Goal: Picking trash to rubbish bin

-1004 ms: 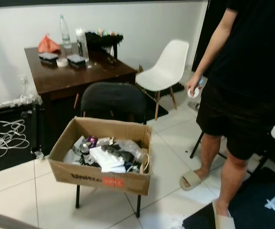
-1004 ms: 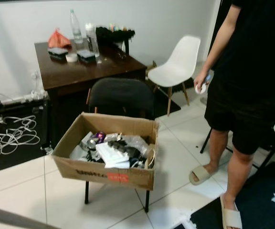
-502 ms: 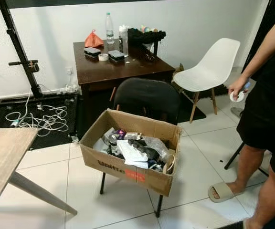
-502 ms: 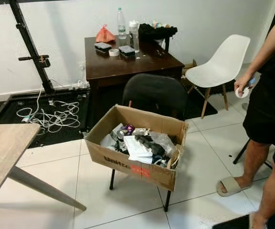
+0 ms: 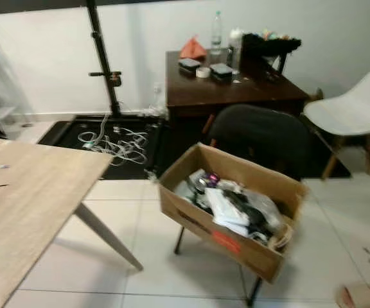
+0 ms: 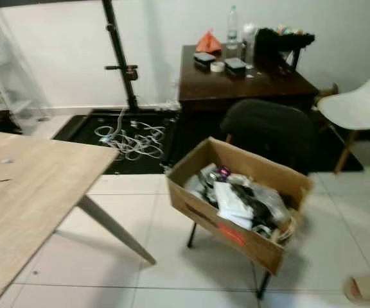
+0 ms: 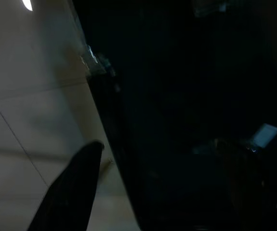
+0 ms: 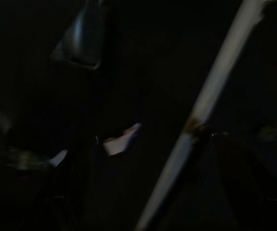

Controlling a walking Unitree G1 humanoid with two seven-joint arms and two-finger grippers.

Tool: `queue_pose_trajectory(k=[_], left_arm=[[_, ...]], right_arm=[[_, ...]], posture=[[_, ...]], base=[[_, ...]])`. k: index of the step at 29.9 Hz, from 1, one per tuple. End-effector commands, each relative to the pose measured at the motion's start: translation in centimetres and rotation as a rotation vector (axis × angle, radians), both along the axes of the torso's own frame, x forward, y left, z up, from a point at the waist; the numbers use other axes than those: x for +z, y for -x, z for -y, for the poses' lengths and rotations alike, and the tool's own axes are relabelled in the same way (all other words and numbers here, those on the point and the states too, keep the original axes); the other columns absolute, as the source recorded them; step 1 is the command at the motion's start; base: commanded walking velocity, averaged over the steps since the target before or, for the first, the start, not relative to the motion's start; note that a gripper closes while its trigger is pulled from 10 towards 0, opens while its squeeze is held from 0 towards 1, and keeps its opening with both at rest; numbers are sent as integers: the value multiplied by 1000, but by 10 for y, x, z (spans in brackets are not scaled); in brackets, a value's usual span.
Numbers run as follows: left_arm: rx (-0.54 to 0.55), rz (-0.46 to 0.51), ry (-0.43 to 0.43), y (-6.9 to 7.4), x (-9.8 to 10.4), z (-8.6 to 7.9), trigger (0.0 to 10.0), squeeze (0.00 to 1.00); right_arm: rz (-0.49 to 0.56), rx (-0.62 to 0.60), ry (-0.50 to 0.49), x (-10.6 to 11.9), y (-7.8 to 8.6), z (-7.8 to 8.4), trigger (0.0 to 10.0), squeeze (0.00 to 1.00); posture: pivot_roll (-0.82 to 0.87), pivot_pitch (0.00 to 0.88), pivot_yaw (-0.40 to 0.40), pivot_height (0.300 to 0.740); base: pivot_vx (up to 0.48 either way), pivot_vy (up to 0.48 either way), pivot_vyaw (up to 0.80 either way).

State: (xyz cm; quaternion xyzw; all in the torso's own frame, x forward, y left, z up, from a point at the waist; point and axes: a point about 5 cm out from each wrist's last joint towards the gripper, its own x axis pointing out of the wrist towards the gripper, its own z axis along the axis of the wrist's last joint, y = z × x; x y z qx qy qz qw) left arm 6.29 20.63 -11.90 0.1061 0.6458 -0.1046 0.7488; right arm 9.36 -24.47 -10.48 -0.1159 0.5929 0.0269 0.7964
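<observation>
An open cardboard box rests on the seat of a black chair at the centre right of the head views. It holds mixed trash: white paper, clear plastic wrap, a can and dark bits. In the left wrist view my left gripper hangs over pale floor tiles beside a dark mass. The right wrist view is very dark, with a pale slanted bar across it. The picture is somewhat blurred.
A light wooden table takes up the lower left, its slanted leg reaching toward the box. Behind stand a dark desk with bottles, a white chair, a black pole and tangled cables. A person's sandalled foot shows at the lower right.
The camera has swung left: the box and chair shifted right, the wooden table came into view, and the standing person slid out at the right edge.
</observation>
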Motion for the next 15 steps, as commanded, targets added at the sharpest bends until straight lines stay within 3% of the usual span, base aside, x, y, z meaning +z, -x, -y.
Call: queue_pose_trajectory(k=[1,4,9,15], left_arm=[[-17,-12,-3,-1,0,1,10000,0],[-27,1,-6,-8,1,1,10000,0],[-24,90,6,-37,5,11,10000,0],[-71,70,18,-38,5,17,10000,0]], right_arm=[[17,-29,-15,0,-2,-3,10000,0],[34,-46,-21,1,-7,-1,10000,0],[54,-18,10,7,-18,9,10000,0],[70,-58,11,8,-19,11,10000,0]], posture=[[-139,79,38,740],[-147,99,24,740],[-164,88,23,740],[-166,77,33,740]], base=[[0,0,744],[0,0,740],[0,0,742],[0,0,743]])
